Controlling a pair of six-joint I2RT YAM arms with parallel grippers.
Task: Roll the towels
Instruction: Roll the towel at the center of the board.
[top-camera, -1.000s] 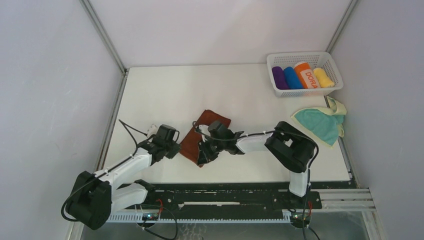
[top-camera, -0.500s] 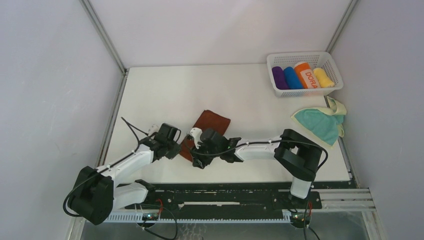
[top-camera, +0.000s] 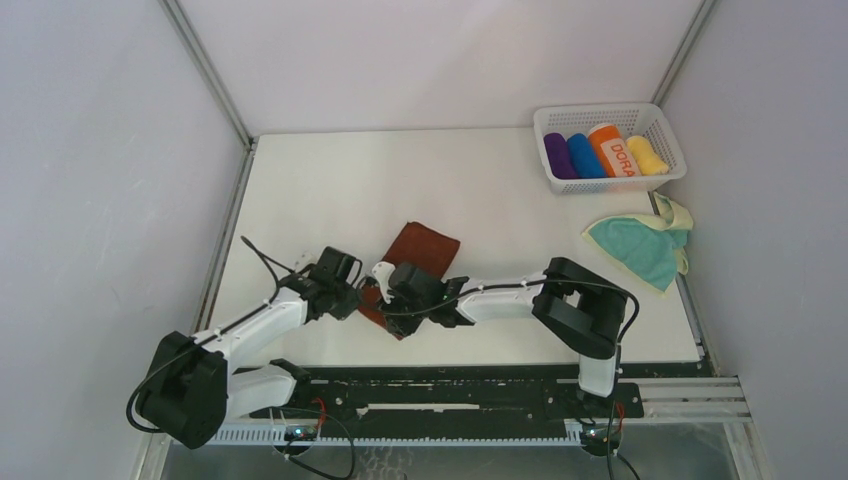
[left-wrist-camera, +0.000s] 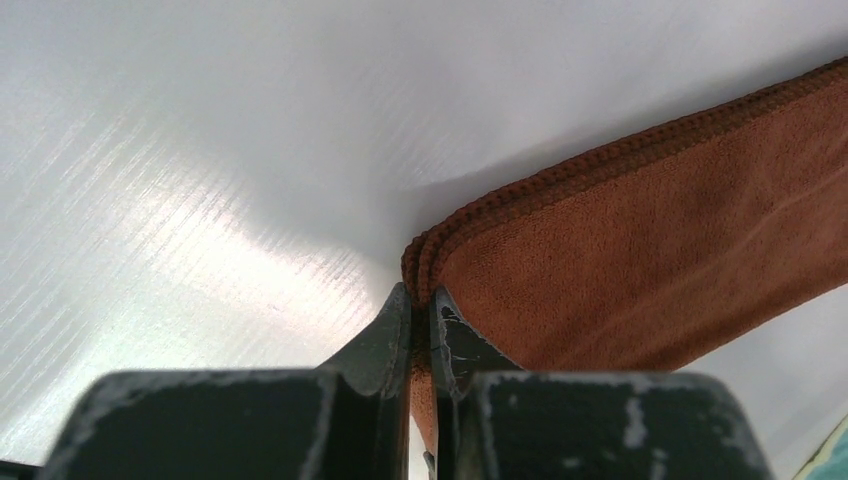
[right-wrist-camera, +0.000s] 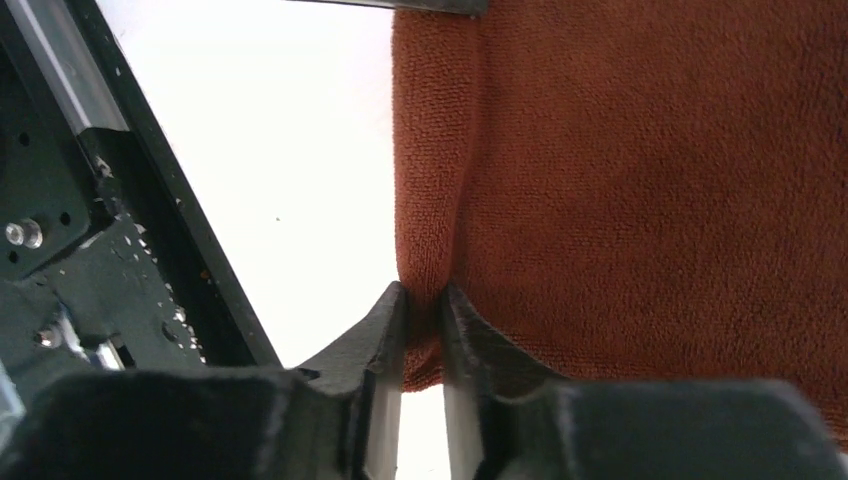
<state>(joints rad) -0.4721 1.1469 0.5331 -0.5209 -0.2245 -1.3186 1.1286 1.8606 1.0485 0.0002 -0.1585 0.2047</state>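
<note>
**Top external view: brown towel pinched at its near end by both grippers**

The brown towel (top-camera: 418, 255) lies flat on the table (top-camera: 330, 190), near the middle of its front edge. Its long axis runs diagonally: the near end is by the arms and the far end points back-right toward the basket (top-camera: 610, 115). The left gripper (left-wrist-camera: 420, 310) is clamped on the hemmed near corner. The right gripper (right-wrist-camera: 425, 305) is closed on a fold of the near edge just beside it. The teal towel (top-camera: 640, 245) lies well apart, unrolled.

Both bites are shallow. If one slips as rolling starts, the roll would likely skew off-axis or come loose.

Bright soft light, glare, blurry right hand
</note>
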